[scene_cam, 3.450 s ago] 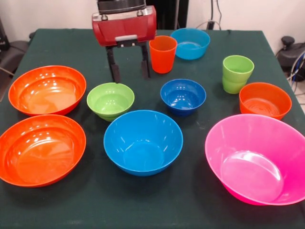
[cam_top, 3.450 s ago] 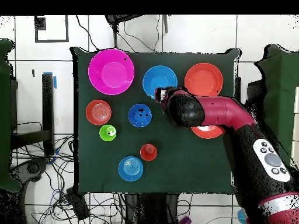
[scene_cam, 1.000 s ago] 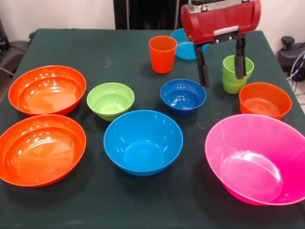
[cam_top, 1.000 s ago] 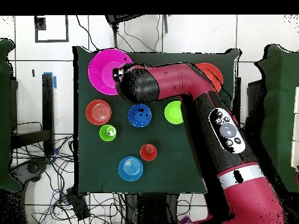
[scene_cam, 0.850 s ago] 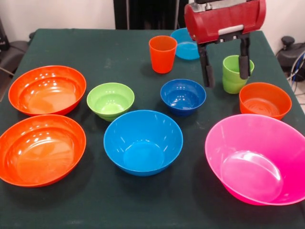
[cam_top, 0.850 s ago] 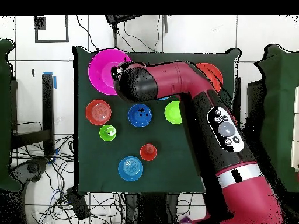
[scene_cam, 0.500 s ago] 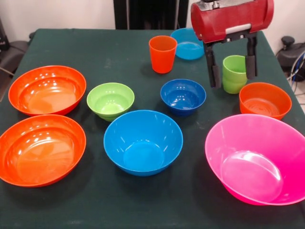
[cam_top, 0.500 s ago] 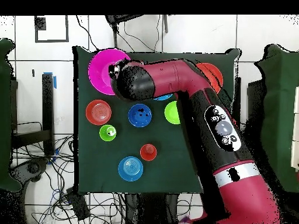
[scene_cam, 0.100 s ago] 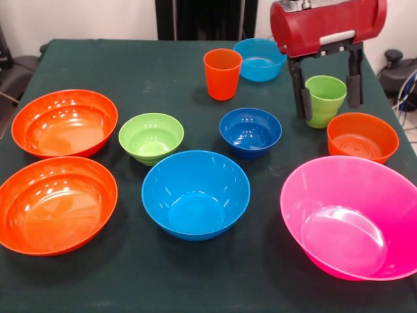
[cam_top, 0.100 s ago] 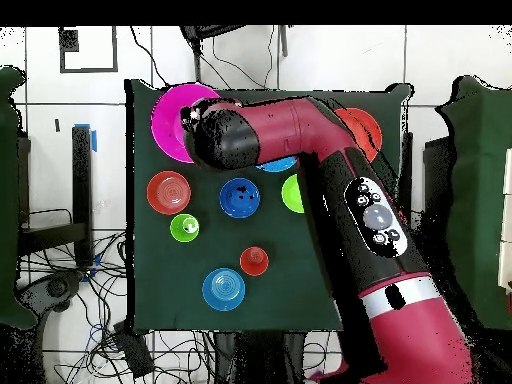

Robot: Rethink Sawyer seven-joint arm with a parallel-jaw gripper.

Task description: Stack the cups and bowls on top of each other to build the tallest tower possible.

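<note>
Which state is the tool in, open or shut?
Open: in the front view the tool has its two fingers spread apart, either side of the green cup.

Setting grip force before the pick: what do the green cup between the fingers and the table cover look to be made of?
The green cup looks like hard, glossy plastic: smooth wall with soft highlights, a uniform lime colour and a thin rim. The table cover looks like dark green matte cloth, perhaps felt: no glare and a faintly fuzzy surface.
</note>
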